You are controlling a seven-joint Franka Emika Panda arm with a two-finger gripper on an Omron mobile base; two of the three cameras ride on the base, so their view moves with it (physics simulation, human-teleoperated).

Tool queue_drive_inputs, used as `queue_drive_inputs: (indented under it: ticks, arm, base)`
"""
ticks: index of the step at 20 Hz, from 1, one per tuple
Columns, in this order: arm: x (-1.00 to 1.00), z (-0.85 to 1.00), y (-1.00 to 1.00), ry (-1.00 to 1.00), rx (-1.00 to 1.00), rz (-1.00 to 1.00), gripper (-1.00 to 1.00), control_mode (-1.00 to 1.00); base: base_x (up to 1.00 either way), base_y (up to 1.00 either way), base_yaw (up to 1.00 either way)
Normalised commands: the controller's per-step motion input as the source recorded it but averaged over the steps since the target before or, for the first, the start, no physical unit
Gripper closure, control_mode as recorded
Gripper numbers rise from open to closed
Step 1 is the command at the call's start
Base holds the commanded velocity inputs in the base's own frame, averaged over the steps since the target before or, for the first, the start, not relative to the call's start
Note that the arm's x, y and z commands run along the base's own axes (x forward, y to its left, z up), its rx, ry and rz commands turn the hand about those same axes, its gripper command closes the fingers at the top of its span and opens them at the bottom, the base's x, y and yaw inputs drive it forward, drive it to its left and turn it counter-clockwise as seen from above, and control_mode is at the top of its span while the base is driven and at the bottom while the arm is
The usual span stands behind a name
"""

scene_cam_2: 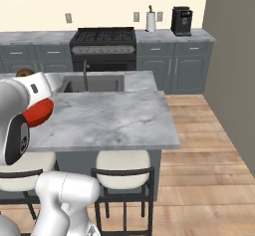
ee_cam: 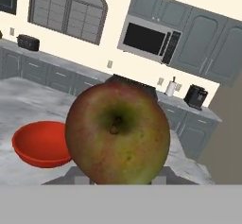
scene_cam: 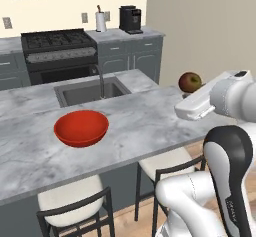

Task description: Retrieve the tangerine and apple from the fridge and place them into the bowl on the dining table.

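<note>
- gripper [ee_cam: 118,180] has the apple [ee_cam: 117,132] clamped, up off the dining table [scene_cam: 150,126] near its right edge
- bowl [scene_cam: 81,127] sits by the sink, lots of bare marble around it

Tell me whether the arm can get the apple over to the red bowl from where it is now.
Probably yes. The gripper holds the apple above the dining table, and the marble between it and the bowl is bare, with the bowl's mouth open.
</note>
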Motion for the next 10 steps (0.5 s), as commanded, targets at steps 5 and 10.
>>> queue_drive_inputs:
  ticks: [5, 10]
  arm:
    - [0.50, -0.45, 0.50, 0.16, 0.00, 0.00, 1.00, -1.00]
    - [0.43, -0.55, 0.60, 0.15, 0.00, 0.04, 1.00, -1.00]
  base:
    - [0.00, 0.00, 0.00]
    - [0.00, 0.00, 0.00]
